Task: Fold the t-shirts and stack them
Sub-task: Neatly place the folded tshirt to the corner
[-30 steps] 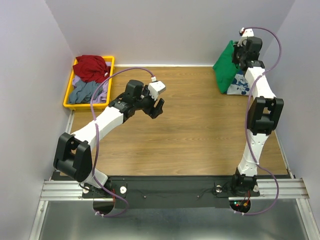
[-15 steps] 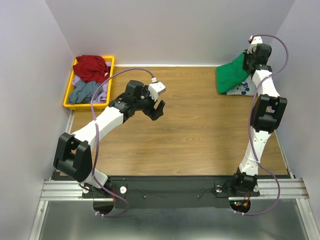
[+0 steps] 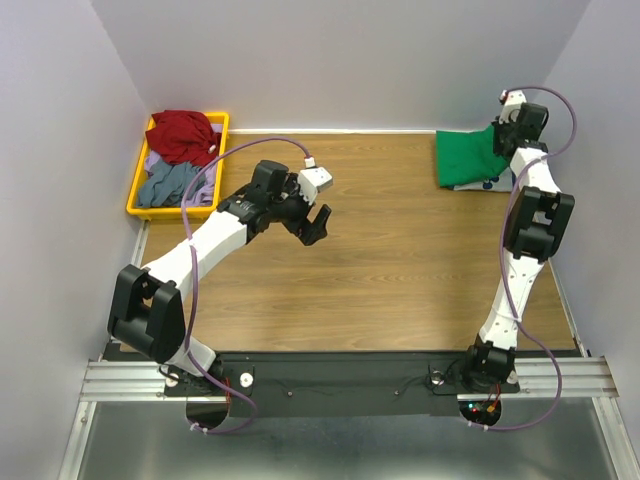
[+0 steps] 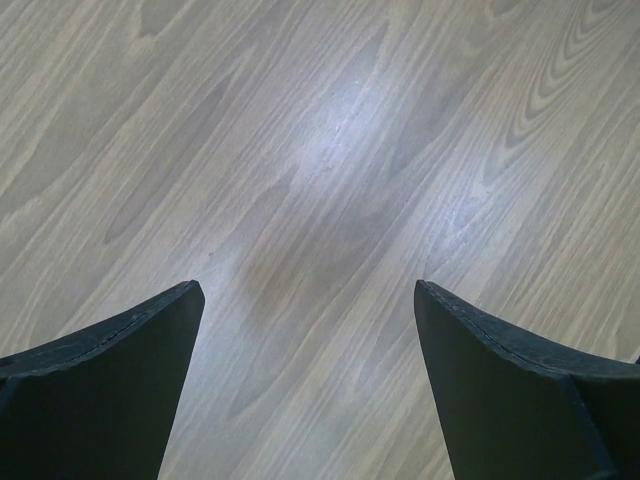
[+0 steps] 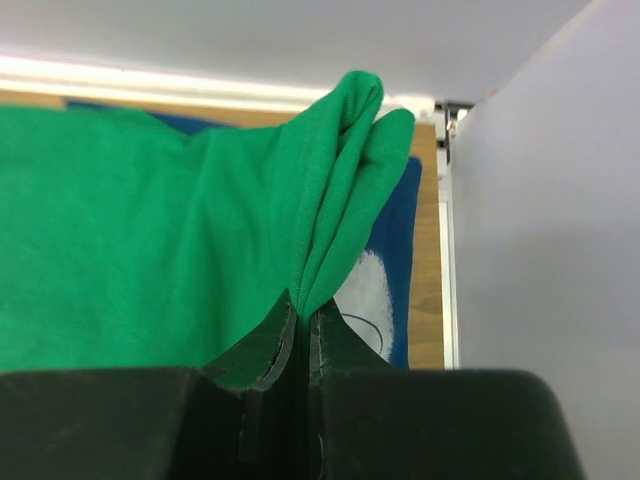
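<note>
- So, you look to be at the stacking step: the green shirt (image 3: 468,158) lies at the far right corner of the table (image 3: 400,250), on top of the navy shirt (image 3: 487,184).
- Only a strip of the navy shirt shows past the green one's near and right edges, with a bit of white print on it.
- Your right gripper (image 3: 503,137) is clamped tight on a bunched fold at the green shirt's right end. The wrist view shows the cloth pinched between the closed fingers.
- Your left gripper (image 3: 318,222) is spread wide and holding nothing, hanging over bare wood left of centre, well apart from both shirts.
- Orientation: the green shirt reads as a folded rectangle with its long axis running left to right, and the pinched end points at the right wall.
- Next move, I'd guess: let go of that fold and lift straight off so you don't drag the top layer out of line.
- More clothes sit in the yellow bin (image 3: 135,195) at far left.
</note>
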Controlling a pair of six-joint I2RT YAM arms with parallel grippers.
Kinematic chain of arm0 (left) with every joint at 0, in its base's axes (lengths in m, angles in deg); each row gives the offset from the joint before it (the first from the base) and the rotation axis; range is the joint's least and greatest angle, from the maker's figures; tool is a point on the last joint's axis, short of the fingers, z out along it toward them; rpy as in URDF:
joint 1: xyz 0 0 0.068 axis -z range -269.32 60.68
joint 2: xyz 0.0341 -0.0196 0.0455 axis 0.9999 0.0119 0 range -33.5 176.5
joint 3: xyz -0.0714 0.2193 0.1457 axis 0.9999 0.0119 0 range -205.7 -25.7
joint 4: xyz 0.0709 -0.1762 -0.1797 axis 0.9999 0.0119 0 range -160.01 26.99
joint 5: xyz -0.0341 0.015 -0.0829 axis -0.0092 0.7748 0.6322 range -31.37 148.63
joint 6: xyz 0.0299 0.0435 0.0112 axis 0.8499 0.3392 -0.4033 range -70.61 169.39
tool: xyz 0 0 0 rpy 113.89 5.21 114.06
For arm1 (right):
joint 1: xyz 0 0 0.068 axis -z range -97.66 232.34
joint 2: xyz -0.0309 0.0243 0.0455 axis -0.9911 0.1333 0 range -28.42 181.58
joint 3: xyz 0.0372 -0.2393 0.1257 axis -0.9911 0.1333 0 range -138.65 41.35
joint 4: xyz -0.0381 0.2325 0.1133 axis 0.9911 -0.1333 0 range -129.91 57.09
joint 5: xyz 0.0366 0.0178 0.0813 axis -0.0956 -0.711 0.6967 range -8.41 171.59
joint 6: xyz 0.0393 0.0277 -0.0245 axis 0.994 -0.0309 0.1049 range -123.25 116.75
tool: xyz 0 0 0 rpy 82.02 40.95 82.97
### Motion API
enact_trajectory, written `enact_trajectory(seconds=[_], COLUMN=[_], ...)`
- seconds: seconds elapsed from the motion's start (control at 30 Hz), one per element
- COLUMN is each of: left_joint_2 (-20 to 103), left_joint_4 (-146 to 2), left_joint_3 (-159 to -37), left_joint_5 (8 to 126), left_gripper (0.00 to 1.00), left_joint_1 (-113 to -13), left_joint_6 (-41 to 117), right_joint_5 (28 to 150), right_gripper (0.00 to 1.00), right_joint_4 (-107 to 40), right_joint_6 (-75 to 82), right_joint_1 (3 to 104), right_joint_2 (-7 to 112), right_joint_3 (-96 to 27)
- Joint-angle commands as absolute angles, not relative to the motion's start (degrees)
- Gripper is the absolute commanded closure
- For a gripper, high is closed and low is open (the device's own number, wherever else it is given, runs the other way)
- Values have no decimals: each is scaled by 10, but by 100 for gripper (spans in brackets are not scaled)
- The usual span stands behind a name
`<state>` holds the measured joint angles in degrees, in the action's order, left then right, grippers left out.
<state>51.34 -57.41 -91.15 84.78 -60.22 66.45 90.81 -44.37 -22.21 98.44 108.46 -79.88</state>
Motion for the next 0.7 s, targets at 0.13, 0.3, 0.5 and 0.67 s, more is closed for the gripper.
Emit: enact_trajectory(seconds=[0.13, 0.3, 0.5, 0.67], left_joint_2=[510, 515, 517, 510], left_joint_4=[-539, -536, -533, -522], left_joint_3=[-950, -951, -956, -958], left_joint_5=[862, 869, 872, 871], left_gripper=[1, 2, 1, 1], left_joint_1=[-606, -606, -608, -608], left_joint_6=[686, 683, 681, 680], right_joint_5=[905, 896, 865, 843], right_gripper=[99, 99, 75, 50], right_joint_4=[-401, -375, -370, -369], right_joint_6=[-258, -277, -283, -299], right_joint_1=[1011, 1013, 1014, 1014], right_joint_2=[1127, 1142, 1149, 1140], right_joint_3=[-818, -799, -809, -851])
